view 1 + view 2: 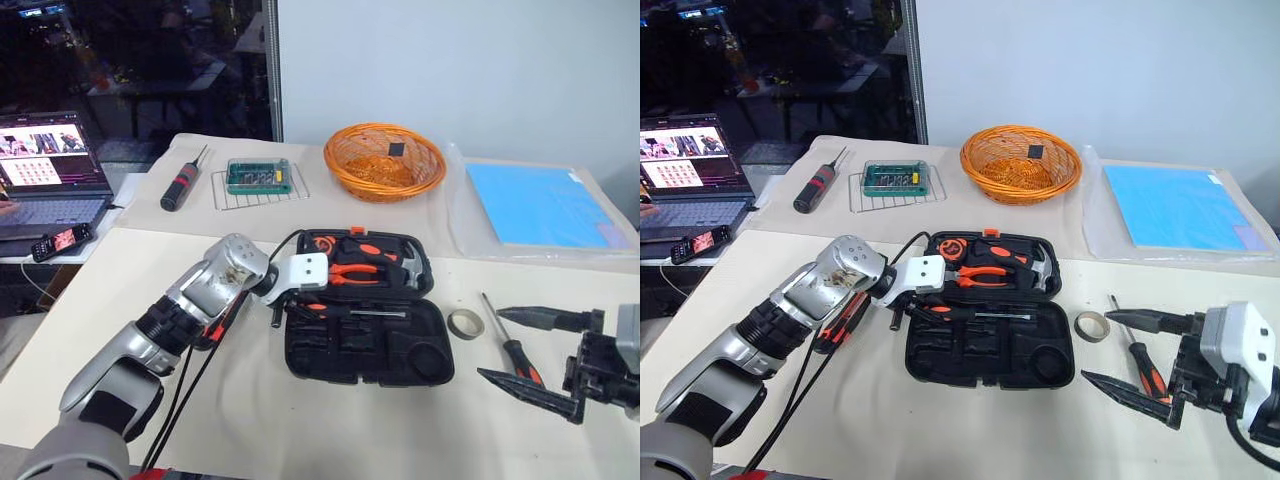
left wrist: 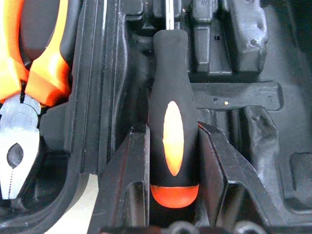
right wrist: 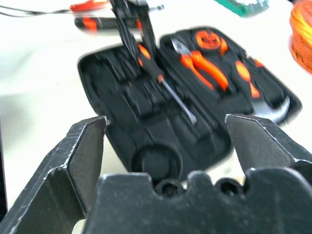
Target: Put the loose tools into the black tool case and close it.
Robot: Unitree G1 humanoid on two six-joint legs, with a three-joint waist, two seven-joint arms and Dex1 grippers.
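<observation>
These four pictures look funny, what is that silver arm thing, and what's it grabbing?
It's a robot with two arms. Two pictures come from cameras on its head, looking down at a table. The other two come from little cameras on its wrists. Each arm ends in a pinching tool. The left tool squeezes an orange-and-black screwdriver over the open black tool case. The right tool is wide open and holds nothing. Another screwdriver, a roll of tape and an orange basket lie on the table too.
</observation>
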